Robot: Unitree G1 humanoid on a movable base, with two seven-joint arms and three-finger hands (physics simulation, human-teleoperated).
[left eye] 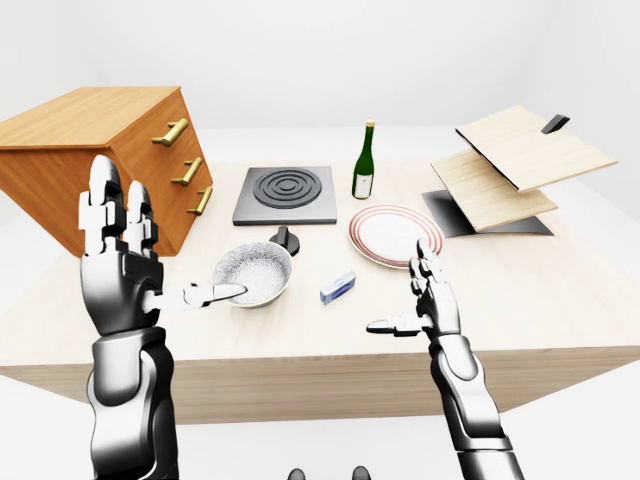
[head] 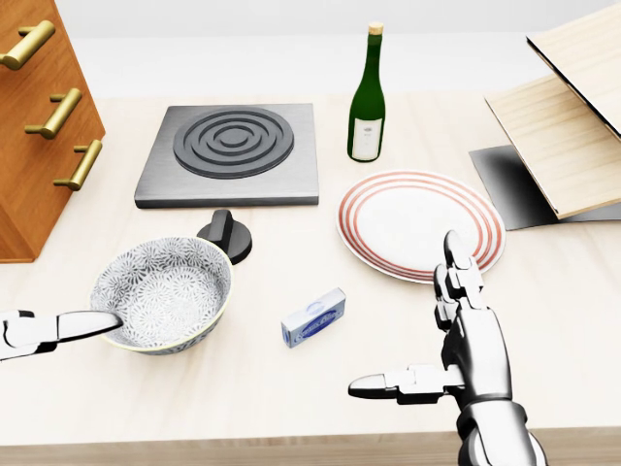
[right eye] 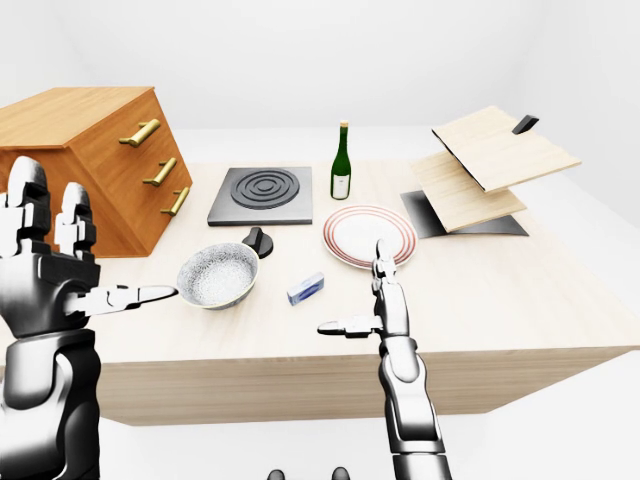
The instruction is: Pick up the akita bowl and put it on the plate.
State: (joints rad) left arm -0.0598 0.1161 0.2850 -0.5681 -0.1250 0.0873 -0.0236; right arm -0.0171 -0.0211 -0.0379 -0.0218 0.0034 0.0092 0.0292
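Both hands are empty, fingers spread: right hand (head: 473, 349) at 5 o'clock in the head view, left hand (left eye: 120, 285) with its thumb at the akita bowl (head: 163, 291), 8 o'clock (contact unclear). The bowl sits unlifted on the table; the plate (head: 420, 223) waits bare at 3 o'clock.

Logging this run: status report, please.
Left hand and right hand open, empty. Grey patterned bowl not gripped, left thumb by rim. Red-ringed white plate bare. Small blue box between.
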